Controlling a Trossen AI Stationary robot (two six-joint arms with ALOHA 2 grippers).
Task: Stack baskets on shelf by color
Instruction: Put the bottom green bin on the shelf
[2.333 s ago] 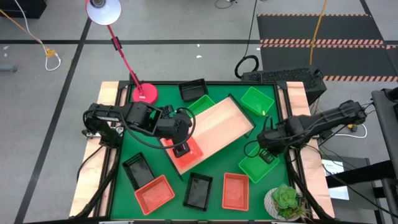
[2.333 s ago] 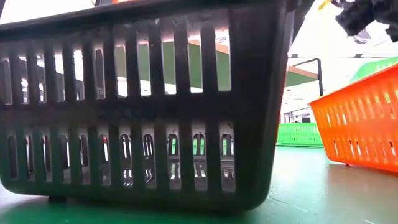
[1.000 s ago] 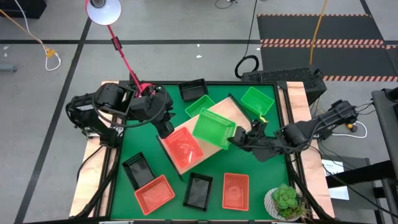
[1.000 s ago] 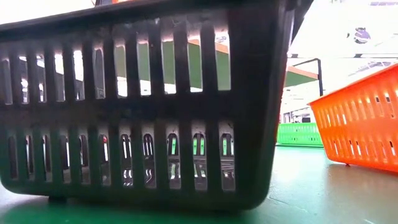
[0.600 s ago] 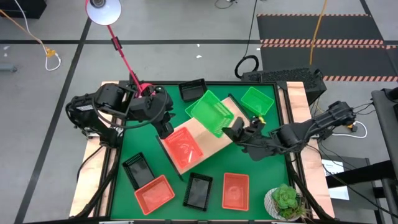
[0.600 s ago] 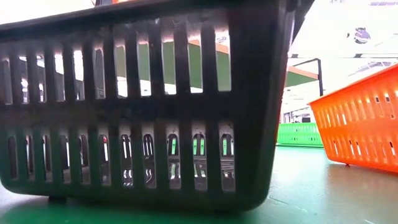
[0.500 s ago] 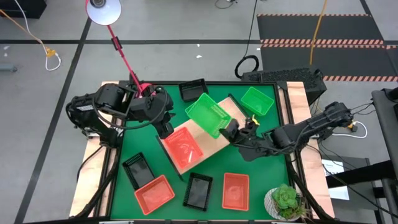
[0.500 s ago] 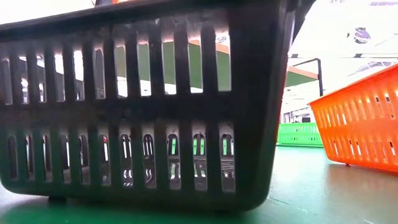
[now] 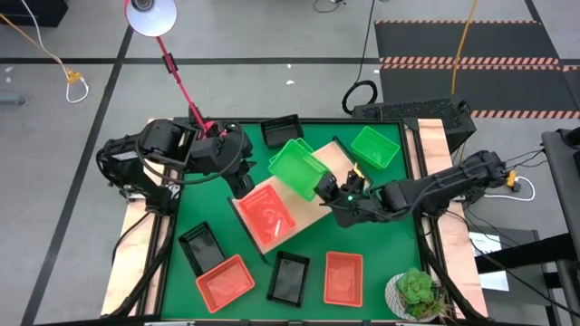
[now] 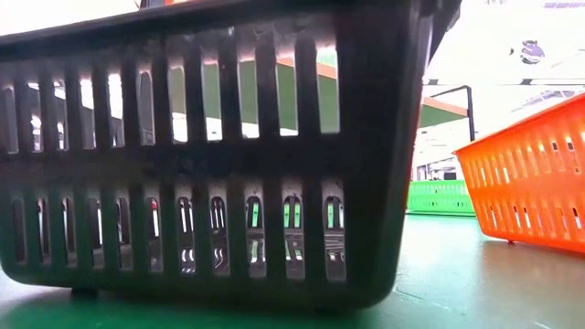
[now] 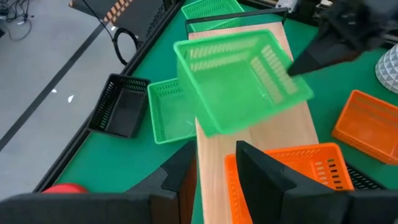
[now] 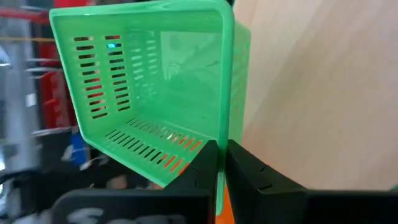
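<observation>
My right gripper (image 9: pixel 324 188) (image 12: pixel 222 163) is shut on a green basket (image 9: pixel 295 167) (image 11: pixel 241 79) (image 12: pixel 146 93) above the far end of the shelf (image 9: pixel 313 206) (image 11: pixel 261 134), a light wooden board. An orange basket (image 9: pixel 268 214) (image 11: pixel 292 177) stands on the shelf's near end. A second green basket (image 11: pixel 169 111) rests on the mat beside the shelf's far end. A third green basket (image 9: pixel 374 146) sits at the far right. My left gripper (image 9: pixel 241 186) (image 11: pixel 214 163) hangs open at the shelf's left side and touches nothing. My right gripper holds the green basket by the rim of the side wall (image 12: pixel 224 134) that faces the table's right. One finger is inside the basket and one outside. The fingers come nearly level from the right. The basket is lifted clear of the shelf and tilted.
Along the near edge sit a black basket (image 9: pixel 200 245), an orange one (image 9: pixel 226 280), a black one (image 9: pixel 289 277) and an orange one (image 9: pixel 343 277). Another black basket (image 9: pixel 281 129) stands at the far edge. A plant pot (image 9: pixel 417 292) fills the near right corner. A red lamp base (image 9: pixel 210 137) is far left.
My right gripper has carried the green basket from the mat right of the shelf toward the table's far left, over the board to its far end. It has stayed shut on the basket throughout. The basket has turned somewhat on the way and remains off the shelf.
</observation>
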